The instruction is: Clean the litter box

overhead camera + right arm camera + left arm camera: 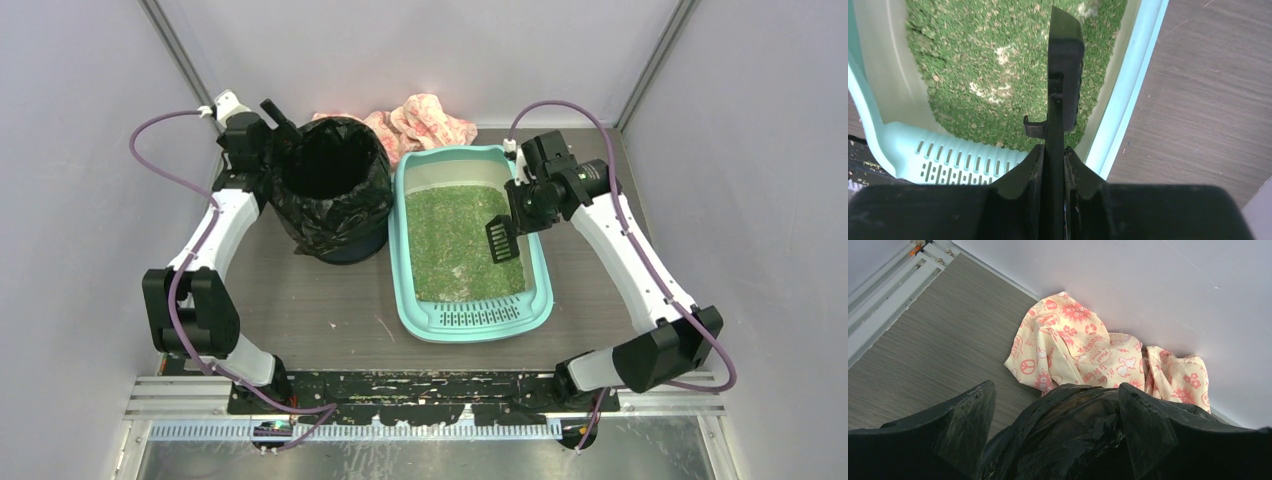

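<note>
- While the right gripper (1053,155) stood clamped on the handle of a black litter scoop (1064,65), the scoop's slotted blade reached out over the green litter (973,45), close to the tray's right wall.
- From the wrist view the scoop appeared edge-on; whether its tip touched the granules could not be told.
- The litter box (478,318), a mint-teal tray, sat on the grey table (300,300) right of centre, its slotted lip toward the arm bases.
- Litter covered most of its floor, with a few pale patches (998,90) showing through.
- Just left of the tray, almost touching it, stood a round bin (335,190) lined with a black bag.
- The left gripper (1055,390) was at the bin's far-left rim with its jaws spread wide, crumpled bag plastic bulging between the two fingers (973,410); nothing was pinched.
- A cream cloth with a red print (1083,350) lay bunched against the back wall, behind the bin and the tray.
</note>
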`<control>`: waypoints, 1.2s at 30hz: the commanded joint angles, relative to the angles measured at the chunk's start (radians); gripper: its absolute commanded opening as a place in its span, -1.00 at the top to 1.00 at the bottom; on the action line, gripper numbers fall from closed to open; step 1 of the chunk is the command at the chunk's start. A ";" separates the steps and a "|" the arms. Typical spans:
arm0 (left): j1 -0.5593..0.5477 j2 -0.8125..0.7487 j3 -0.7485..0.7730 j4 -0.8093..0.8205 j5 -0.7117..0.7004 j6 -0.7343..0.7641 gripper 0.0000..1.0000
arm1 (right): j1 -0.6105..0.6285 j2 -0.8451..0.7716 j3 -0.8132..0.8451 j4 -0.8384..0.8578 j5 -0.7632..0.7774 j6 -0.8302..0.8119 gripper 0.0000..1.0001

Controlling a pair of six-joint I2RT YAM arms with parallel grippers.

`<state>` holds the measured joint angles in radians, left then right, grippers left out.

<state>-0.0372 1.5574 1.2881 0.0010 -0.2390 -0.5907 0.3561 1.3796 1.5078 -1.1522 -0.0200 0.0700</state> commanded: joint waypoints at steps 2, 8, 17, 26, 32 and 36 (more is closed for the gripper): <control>-0.028 -0.017 -0.033 -0.046 0.020 -0.011 -0.81 | 0.001 0.060 0.015 -0.062 -0.043 0.026 0.99; -0.028 -0.014 -0.029 -0.047 0.017 -0.003 -0.81 | 0.001 0.101 -0.016 -0.040 -0.091 0.038 0.99; -0.029 -0.006 -0.023 -0.039 0.023 -0.008 -0.81 | 0.001 0.091 -0.056 -0.023 -0.065 0.034 0.99; -0.027 -0.003 -0.021 -0.036 0.024 -0.007 -0.81 | -0.015 0.078 -0.026 -0.022 -0.003 0.034 0.99; -0.028 0.001 -0.026 -0.028 0.027 -0.008 -0.81 | -0.022 0.090 -0.004 -0.042 0.014 0.023 0.99; -0.028 0.001 -0.027 -0.029 0.024 -0.006 -0.81 | -0.025 0.095 0.001 -0.043 0.017 0.024 0.99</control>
<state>-0.0399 1.5497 1.2819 0.0025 -0.2394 -0.5941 0.3363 1.4925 1.4643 -1.1942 -0.0299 0.1017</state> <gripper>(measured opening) 0.907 0.234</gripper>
